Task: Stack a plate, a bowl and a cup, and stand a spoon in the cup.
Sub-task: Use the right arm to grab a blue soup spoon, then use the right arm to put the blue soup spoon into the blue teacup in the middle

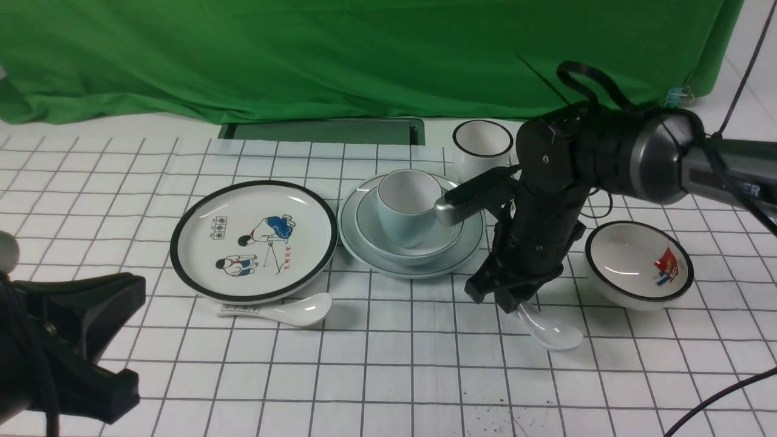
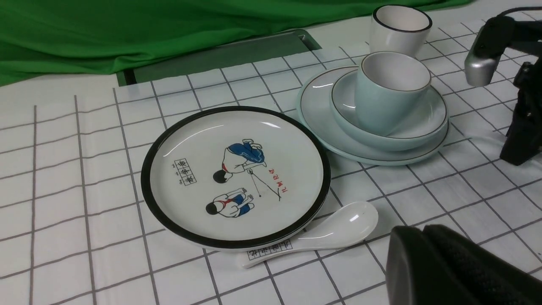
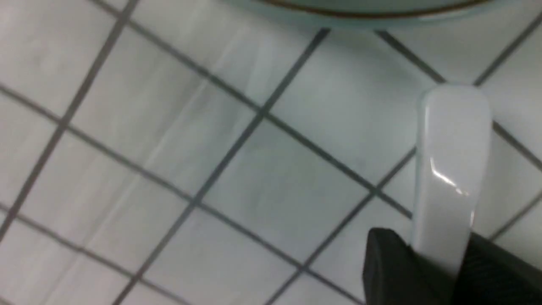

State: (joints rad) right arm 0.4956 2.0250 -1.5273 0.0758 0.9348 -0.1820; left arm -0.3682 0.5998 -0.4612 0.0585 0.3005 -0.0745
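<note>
The pale blue plate (image 1: 364,246) lies mid-table with the pale bowl (image 1: 370,227) on it and the pale blue cup (image 1: 403,209) upright in the bowl; the left wrist view shows the same plate (image 2: 322,127), bowl (image 2: 427,123) and cup (image 2: 385,97). To the right of the stack the plain white spoon (image 1: 555,334) lies on the cloth. My right gripper (image 1: 516,303) points down onto its handle. In the right wrist view the handle (image 3: 455,148) sits between both black fingers of the gripper (image 3: 440,250), which is shut on it. My left gripper (image 2: 421,228) is shut and empty, near the front left.
A black-rimmed cartoon plate (image 1: 254,241) lies left of the stack, with a marked spoon (image 1: 291,309) at its front edge. A black-rimmed white cup (image 1: 482,142) stands behind the stack. A white bowl with a picture (image 1: 637,267) sits right of my right arm.
</note>
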